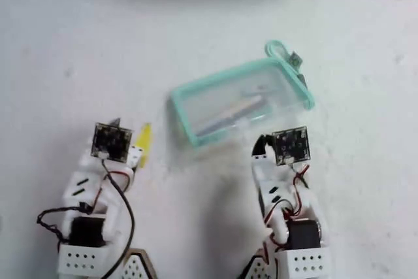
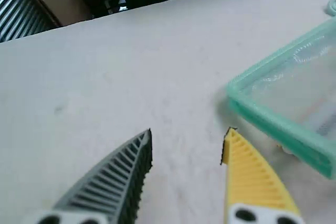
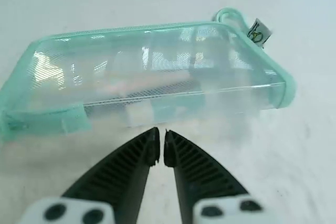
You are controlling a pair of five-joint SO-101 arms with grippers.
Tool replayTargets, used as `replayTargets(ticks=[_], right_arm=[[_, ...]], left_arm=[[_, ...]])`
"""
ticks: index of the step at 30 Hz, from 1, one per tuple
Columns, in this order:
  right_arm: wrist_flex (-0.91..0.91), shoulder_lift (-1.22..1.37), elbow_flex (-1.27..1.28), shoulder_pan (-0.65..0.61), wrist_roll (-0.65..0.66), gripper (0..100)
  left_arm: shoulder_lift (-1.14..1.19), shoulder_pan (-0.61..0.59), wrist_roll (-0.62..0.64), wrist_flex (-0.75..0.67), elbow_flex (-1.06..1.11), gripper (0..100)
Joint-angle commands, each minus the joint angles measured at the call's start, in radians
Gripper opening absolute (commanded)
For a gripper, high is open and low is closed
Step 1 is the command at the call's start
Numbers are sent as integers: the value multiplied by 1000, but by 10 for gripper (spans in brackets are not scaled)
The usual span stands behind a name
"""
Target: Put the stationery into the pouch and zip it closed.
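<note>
A clear pouch (image 1: 240, 101) with mint-green trim lies in the middle of the white table, its loop and tag at the far right end. Pale stationery (image 1: 228, 117) shows through its wall, lying inside. The pouch (image 3: 152, 85) sits just beyond my right gripper (image 3: 158, 142), whose black fingers are shut with nothing between them. My left gripper (image 2: 186, 148) stands open over bare table to the pouch's left, one grey finger (image 2: 118, 179) and one yellow finger (image 2: 247, 174), the pouch corner (image 2: 278, 114) beside the yellow one.
The white table (image 1: 78, 50) stretches wide on the far and left sides. Its far edge meets a dark room behind. Both arm bases (image 1: 85, 240) stand at the near edge.
</note>
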Motion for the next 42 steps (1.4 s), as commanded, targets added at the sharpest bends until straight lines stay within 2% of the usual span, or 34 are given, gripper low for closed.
replayTargets(ticks=[1, 4, 6, 10, 12, 14, 20, 24, 27, 31, 38, 42], right_arm=[[-7, -10, 5, 27, 11, 22], [-7, -10, 5, 90, 11, 22], [-8, -10, 5, 154, 11, 22], [-13, -10, 5, 214, 11, 22], [-13, -10, 5, 213, 11, 22], [-12, -10, 5, 213, 11, 22], [-7, -10, 5, 213, 11, 22], [15, -2, 5, 165, 11, 22], [31, -8, 5, 148, 11, 22], [30, -10, 5, 148, 11, 22], [30, -10, 5, 148, 12, 22], [30, -10, 5, 148, 12, 22]], left_arm=[[-15, 33, 0, 14, -31, 234], [-15, 27, -17, 25, -130, 233], [-15, 64, 38, 69, -230, 233], [-15, 226, 117, 239, -479, 233], [-13, 328, 115, 262, -543, 233], [-13, 374, 114, 242, -539, 234], [-13, 378, 3, 160, -381, 234], [-19, 378, -68, 157, -272, 234], [-19, 378, -31, 164, -284, 234], [-19, 378, 118, 238, -336, 234], [-19, 257, 41, 219, -344, 236], [-19, 249, 44, 195, -313, 236]])
